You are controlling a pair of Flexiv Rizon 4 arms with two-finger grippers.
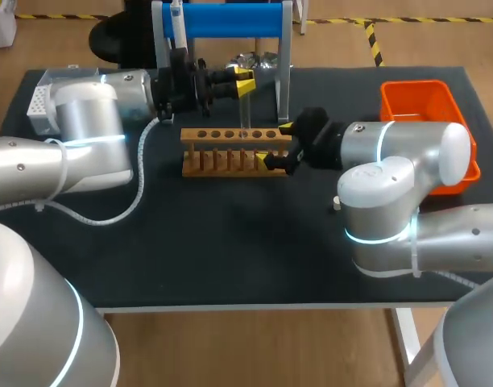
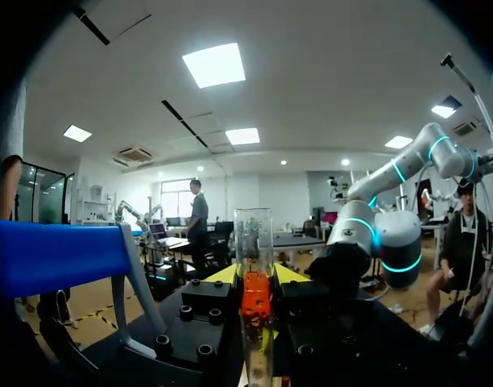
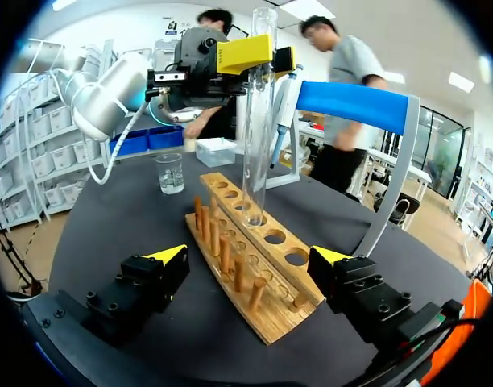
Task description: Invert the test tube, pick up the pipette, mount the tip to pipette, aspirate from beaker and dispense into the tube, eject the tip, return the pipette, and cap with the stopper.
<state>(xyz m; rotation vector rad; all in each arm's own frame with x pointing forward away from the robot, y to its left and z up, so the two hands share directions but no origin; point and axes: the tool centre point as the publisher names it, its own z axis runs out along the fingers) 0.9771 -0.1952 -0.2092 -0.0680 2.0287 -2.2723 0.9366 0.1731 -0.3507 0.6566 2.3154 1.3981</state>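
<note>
A clear test tube (image 1: 245,113) stands upright with its lower end at a hole of the wooden rack (image 1: 222,151). My left gripper (image 1: 245,81) is shut on the tube's upper part; in the left wrist view the tube (image 2: 254,242) sits between the yellow tips of that gripper (image 2: 256,278). My right gripper (image 1: 280,145) is open at the rack's right end, a finger on either side of it. In the right wrist view the rack (image 3: 267,266) lies between its open fingers (image 3: 170,256), and the tube (image 3: 258,121) rises ahead. A beaker (image 3: 170,173) stands beyond the rack.
The blue pipette stand (image 1: 230,20) with the pipette (image 1: 176,24) is at the back. An orange bin (image 1: 428,109) sits at the right, a white box (image 1: 39,101) at the back left. A small white object (image 1: 335,205) lies near my right arm.
</note>
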